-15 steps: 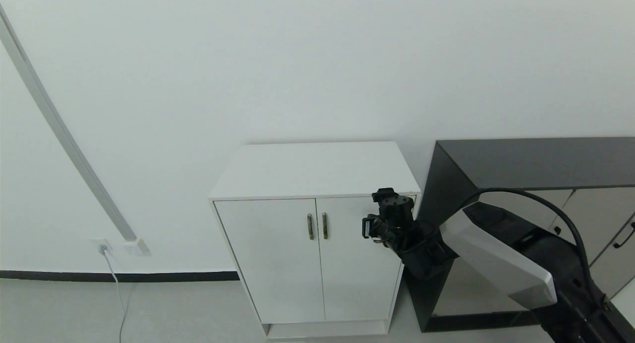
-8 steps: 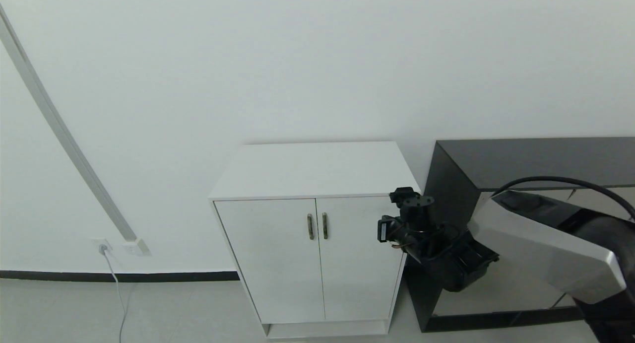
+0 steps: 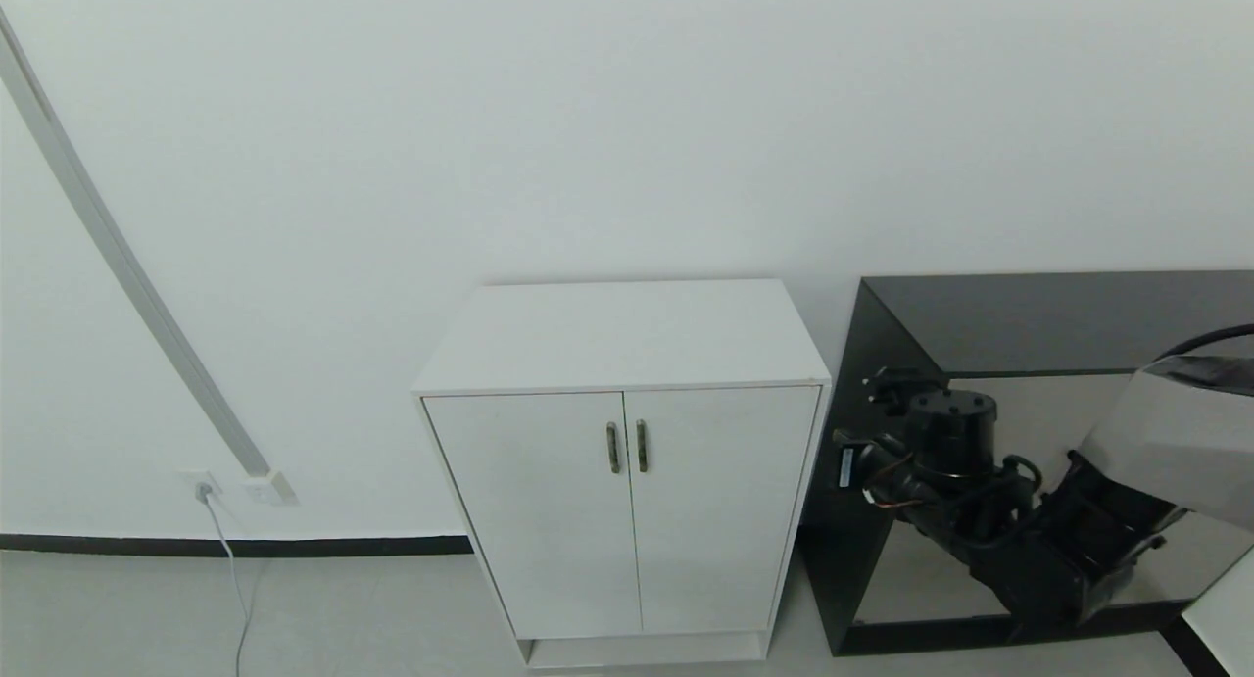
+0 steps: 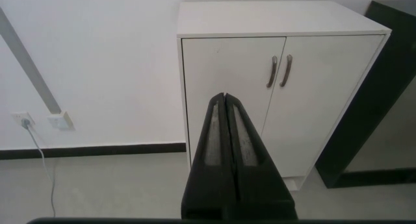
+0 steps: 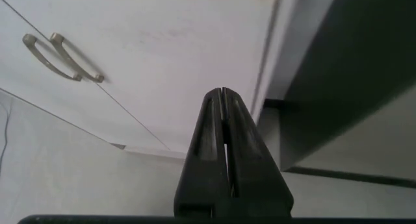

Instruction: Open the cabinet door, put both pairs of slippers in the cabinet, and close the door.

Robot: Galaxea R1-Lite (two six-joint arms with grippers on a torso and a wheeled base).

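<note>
Presently the right gripper [image 5: 223,91], pressed together, hangs just right of the white two-door cabinet [image 3: 627,520]; its upright metal handles [image 3: 627,447] lie leftward, nearer this arm; left gripper [image 4: 224,95] likewise together.

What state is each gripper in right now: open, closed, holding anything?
Left gripper: closed, holding nothing, pointed at the white two-door cabinet.
Right gripper: closed, holding nothing, near the cabinet's right edge.
</note>
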